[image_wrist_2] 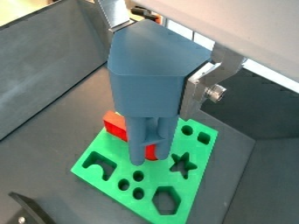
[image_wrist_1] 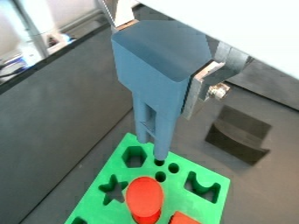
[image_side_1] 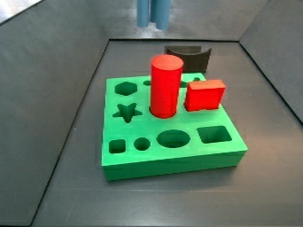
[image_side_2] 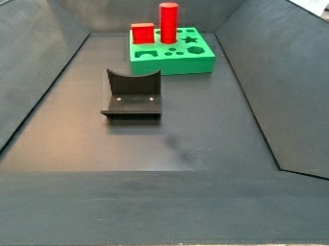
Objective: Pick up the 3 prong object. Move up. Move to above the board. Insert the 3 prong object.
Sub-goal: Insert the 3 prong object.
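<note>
Gripper (image_wrist_2: pixel 163 83) clamped on the 3 prong object (image_wrist_2: pixel 149 83), prongs down, hanging above the board (image_wrist_2: pixel 103 157) in both wrist views. A side view shows only the prongs at top edge; another shows none, just the black curved block (image_side_2: pixel 131 96) mid-floor.

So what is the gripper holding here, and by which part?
The gripper, high above the board, holds the 3 prong object by its blocky head; the prongs hang free below.

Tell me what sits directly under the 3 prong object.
The 3 prong object, clamped in the gripper, hangs over the board near its small round holes. Prong tips hide what lies directly below.
</note>
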